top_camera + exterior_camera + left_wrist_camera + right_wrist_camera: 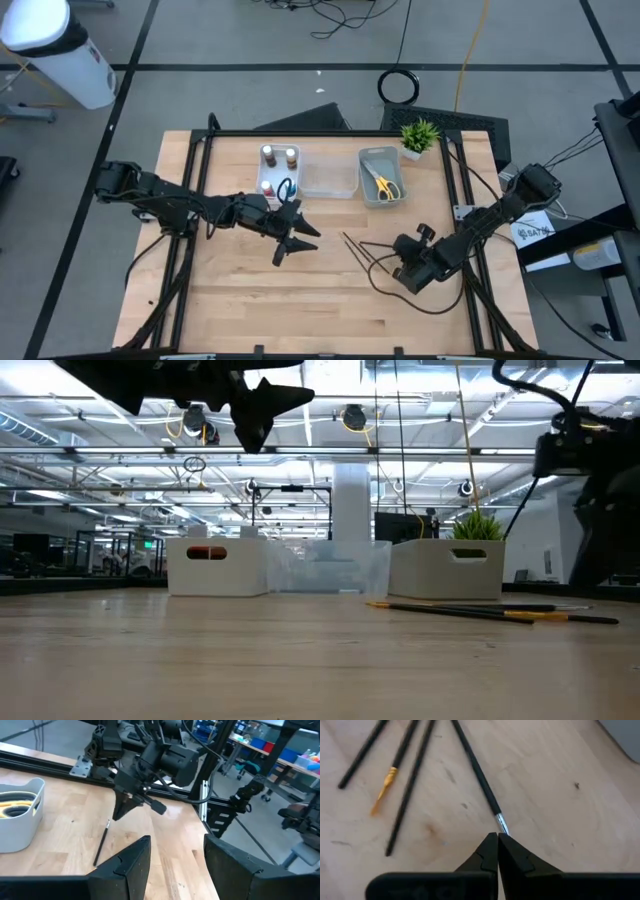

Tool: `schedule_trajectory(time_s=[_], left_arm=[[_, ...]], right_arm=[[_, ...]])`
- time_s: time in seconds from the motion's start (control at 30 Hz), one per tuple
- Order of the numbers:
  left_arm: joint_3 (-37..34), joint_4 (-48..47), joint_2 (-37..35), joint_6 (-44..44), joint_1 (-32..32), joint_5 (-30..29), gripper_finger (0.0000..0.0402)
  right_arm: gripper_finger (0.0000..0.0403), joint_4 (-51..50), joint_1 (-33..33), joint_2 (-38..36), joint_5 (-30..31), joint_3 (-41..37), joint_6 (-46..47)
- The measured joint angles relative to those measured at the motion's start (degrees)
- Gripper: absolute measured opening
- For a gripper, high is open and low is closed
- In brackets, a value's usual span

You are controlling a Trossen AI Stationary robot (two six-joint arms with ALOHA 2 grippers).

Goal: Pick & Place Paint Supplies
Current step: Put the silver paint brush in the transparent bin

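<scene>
Several thin dark brushes (360,250) (412,785) lie flat on the wood table, right of centre. My right gripper (400,272) (497,845) is shut and points steeply down at the bristle end (501,826) of one brush (475,770). My left gripper (290,240) (177,870) hangs open above the table's middle with nothing between its fingers. Small paint bottles (268,153) sit in the white tray (262,170). Yellow-handled scissors (385,185) lie in the grey tray (365,160). My right gripper's shut fingertips (490,847) stand right at the silver-and-bristle tip (503,830) of one brush, coming at it from above on a slant. That brush lies flat on the table. Whether the fingertips touch it I cannot tell.
A clear tray (328,178) stands between the white and grey trays at the table's far side. A small potted green plant (420,135) sits at the far right corner. Black frame rails (185,200) run along the table's left and right sides. Bare wood lies toward the near edge.
</scene>
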Motion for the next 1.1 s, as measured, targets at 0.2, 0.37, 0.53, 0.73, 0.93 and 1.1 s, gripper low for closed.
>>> schedule_trajectory(time_s=[0.2,0.37,0.53,0.73,0.93,1.1], left_arm=[[0.0,0.0,0.0,0.1,-0.6,-3.2,0.0191],[0.0,0.0,0.0,0.5,-0.6,-3.3,0.0191],[0.0,0.0,0.0,0.5,-0.6,-3.3,0.0191],[0.0,0.0,0.0,0.5,-0.6,-3.3,0.0191],[0.0,-0.2,0.4,0.1,-1.6,-3.7,0.0191],[0.2,0.0,4.0,3.2,-6.4,-7.5,0.0191]], right_arm=[[0.0,-1.6,0.0,0.0,0.4,-0.8,2.4],[0.0,-0.5,-0.1,0.0,1.7,-3.1,3.2],[0.0,2.9,-0.1,0.0,0.8,-5.6,3.7],[0.0,4.4,-0.4,-0.1,0.0,-6.2,3.6],[0.0,5.1,-0.4,0.0,-0.1,-6.2,3.4],[0.0,5.3,-0.4,0.0,-0.1,-6.2,3.4]])
